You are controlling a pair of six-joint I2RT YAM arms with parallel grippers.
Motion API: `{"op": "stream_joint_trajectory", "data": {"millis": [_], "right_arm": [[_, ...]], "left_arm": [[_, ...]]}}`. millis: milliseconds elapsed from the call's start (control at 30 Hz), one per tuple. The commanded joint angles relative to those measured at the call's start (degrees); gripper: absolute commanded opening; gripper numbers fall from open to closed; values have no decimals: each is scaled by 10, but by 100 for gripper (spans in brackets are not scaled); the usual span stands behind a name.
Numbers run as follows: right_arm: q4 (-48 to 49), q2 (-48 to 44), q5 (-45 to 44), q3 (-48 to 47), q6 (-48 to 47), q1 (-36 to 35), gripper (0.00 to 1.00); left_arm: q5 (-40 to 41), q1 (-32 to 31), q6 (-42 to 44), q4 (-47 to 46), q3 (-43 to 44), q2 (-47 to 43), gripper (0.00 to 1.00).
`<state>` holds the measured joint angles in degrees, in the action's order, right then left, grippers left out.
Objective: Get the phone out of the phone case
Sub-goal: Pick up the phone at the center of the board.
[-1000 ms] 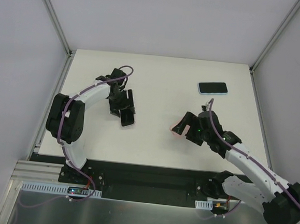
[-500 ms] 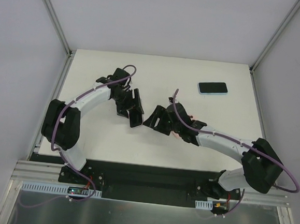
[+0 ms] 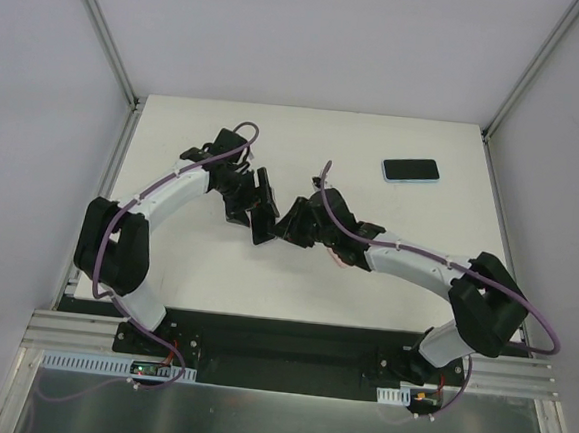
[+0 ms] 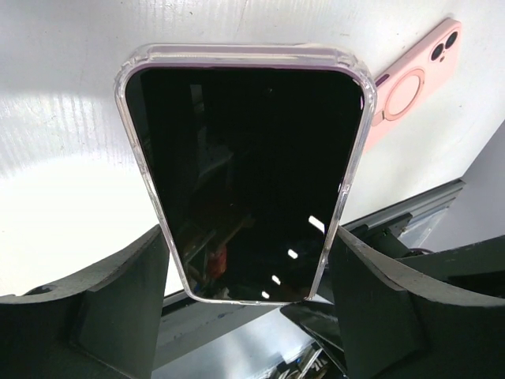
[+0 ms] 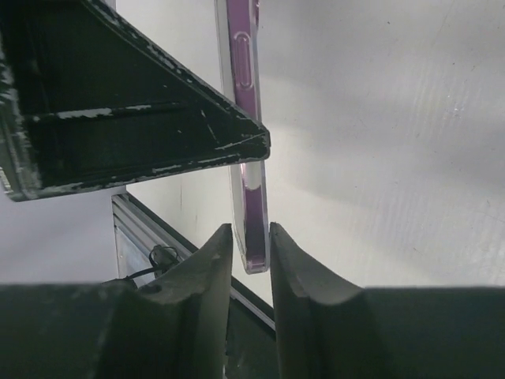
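Observation:
A dark-screened purple phone [image 4: 252,174] sits in a clear phone case [image 4: 237,54] and is held off the table, near its middle. My left gripper [image 4: 248,237] is shut across the case's long sides at the lower end. In the top view the phone [image 3: 261,210] hangs tilted, its dark screen showing, between the two arms. My right gripper [image 5: 251,229] has come in from the right, its two fingers pressed against the front and back faces at the phone's [image 5: 248,181] end corner. The left gripper's finger [image 5: 118,118] fills the upper left of the right wrist view.
A pink phone case [image 4: 410,91] lies flat on the white table under the right arm, a sliver of that pink case [image 3: 341,259] showing from above. Another phone [image 3: 410,171] in a light blue case lies at the back right. Grey walls enclose the table.
My right arm swung left from beside the pink case to the held phone, and its jaws closed from wide open onto the phone's end. The left arm shifted slightly right with the phone.

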<state>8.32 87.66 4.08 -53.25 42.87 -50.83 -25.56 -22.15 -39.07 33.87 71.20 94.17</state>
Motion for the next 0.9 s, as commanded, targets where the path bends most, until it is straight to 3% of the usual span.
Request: {"op": "stream_joint_trajectory", "data": {"millis": [0,67,133,233,267,300,433,467,700,867], "right_arm": [[26,5,14,-26,2,-2,25],[24,9,17,-27,4,-2,9],[23,14,20,-26,9,1,2],[23,11,27,-19,18,11,2],[29,8,32,-16,17,14,1],[33,2,34,-3,19,19,1],[74,-52,63,39,28,60,1],[78,-63,74,44,22,66,1],[80,-135,124,70,14,106,1],[106,-183,166,88,23,127,1]], "left_arm": [[-37,-4,-19,-3,10,-46,45],[-43,-3,-21,-3,15,-53,46],[-46,-3,-22,-3,21,-60,46],[-54,-4,-23,-4,27,-72,51],[-59,-3,-15,-3,31,-73,54],[-60,-3,-14,-3,32,-77,67],[-71,16,-3,-3,32,-105,94],[-73,20,5,-3,31,-110,96],[-154,81,2,-74,-27,-158,98],[-258,89,-55,-229,-123,-176,96]]}}
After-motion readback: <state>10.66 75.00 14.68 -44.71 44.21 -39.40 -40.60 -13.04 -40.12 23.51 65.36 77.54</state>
